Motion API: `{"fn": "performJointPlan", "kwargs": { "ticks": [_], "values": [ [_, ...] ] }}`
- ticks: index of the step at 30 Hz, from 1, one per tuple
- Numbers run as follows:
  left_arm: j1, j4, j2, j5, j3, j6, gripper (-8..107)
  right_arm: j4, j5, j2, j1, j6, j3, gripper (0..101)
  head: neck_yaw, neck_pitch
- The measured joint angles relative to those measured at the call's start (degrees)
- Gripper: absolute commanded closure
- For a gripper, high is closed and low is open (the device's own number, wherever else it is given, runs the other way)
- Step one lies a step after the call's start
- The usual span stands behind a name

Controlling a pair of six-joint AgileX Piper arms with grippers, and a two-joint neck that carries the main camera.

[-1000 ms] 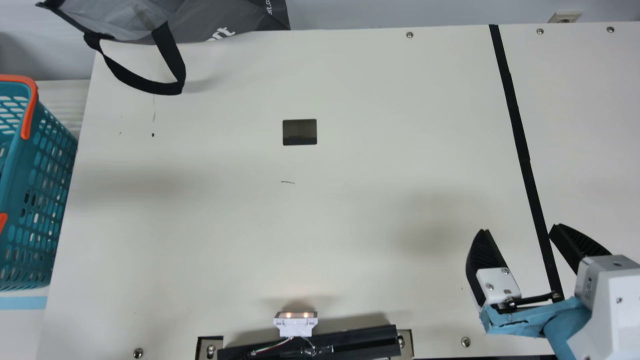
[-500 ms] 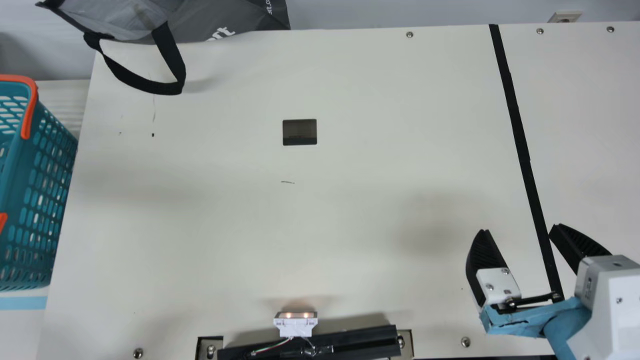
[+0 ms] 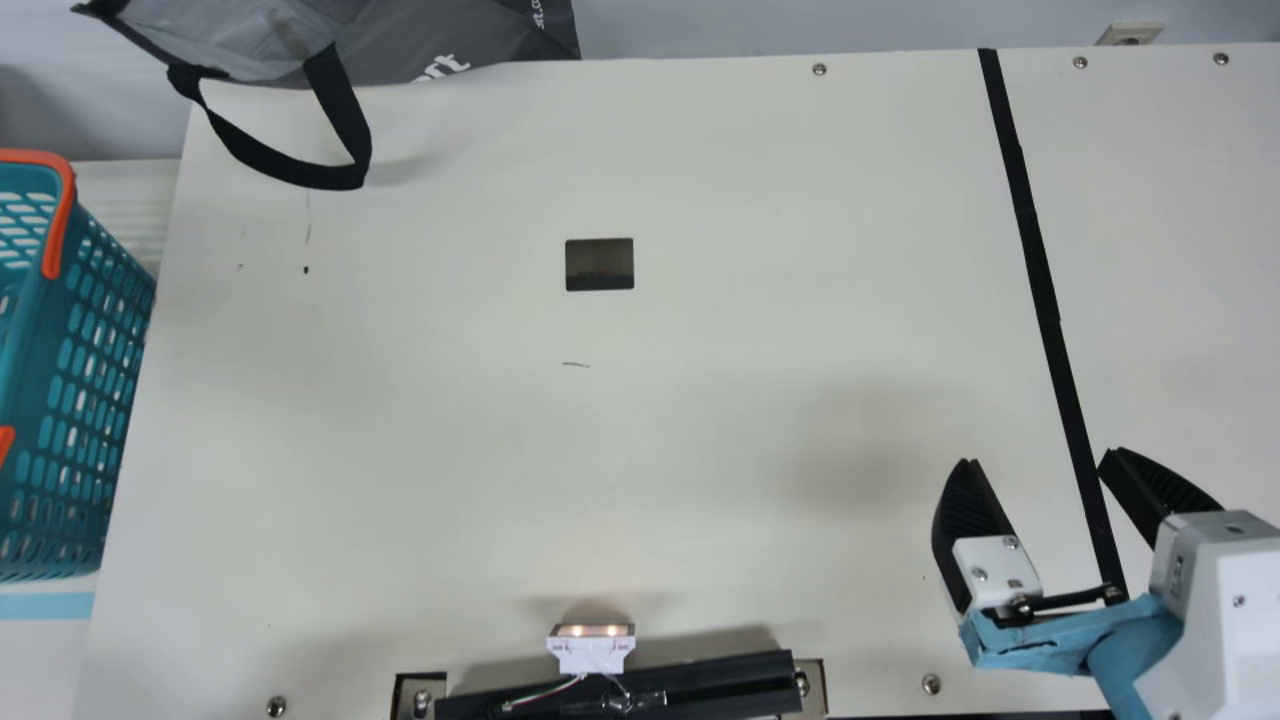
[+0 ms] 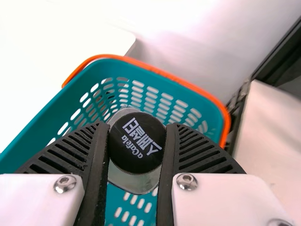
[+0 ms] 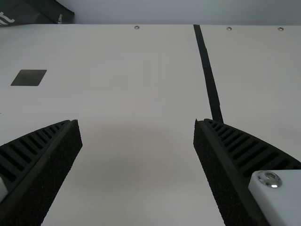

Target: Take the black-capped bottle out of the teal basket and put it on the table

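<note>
Bottle, clear and black-capped, is sitting clamped in my left black ribbed gripper, within the teal plastic basket's rim, nine o'clock; my right gripper is gaping at four.

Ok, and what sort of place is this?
Likely a robotics lab or test bench: a ribbed, black-fingered tool on a white and blue robot arm, a small white wired module with two lights, and a wide cream table.

One bottle, one basket

I count a single bottle and a single basket. Besides those I see one bag, one surface, one long black strip and two small lit lights.
</note>
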Motion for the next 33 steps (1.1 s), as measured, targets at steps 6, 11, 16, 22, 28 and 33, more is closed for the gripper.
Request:
{"fn": "performJointPlan", "kwargs": {
  "ticks": [6,11,16,22,28,33],
  "values": [
    [-0.11,0.00,-3.96,4.04,-1.20,-2.56,99,0.00,0.00,0.00,0.00,0.00,0.00,10,0.00,0.00],
    [-1.62,0.27,-6.53,6.18,-1.30,-4.23,99,0.00,0.00,0.00,0.00,0.00,0.00,10,0.00,0.29],
    [-4.38,1.50,-8.46,6.36,-0.60,-6.11,99,0.00,0.00,0.00,0.00,0.00,0.00,10,0.00,0.00],
    [-10.02,4.24,-10.40,4.79,0.93,-9.64,99,0.00,0.00,0.00,0.00,0.00,0.00,10,0.00,0.00],
    [-17.01,8.09,-11.68,2.13,2.67,-14.66,99,0.00,0.00,0.00,0.00,0.00,0.00,10,0.00,0.00],
    [-24.25,12.27,-12.28,-0.47,3.87,-20.11,99,0.00,0.00,0.00,0.00,0.00,0.00,10,0.00,0.00]
  ]
}}
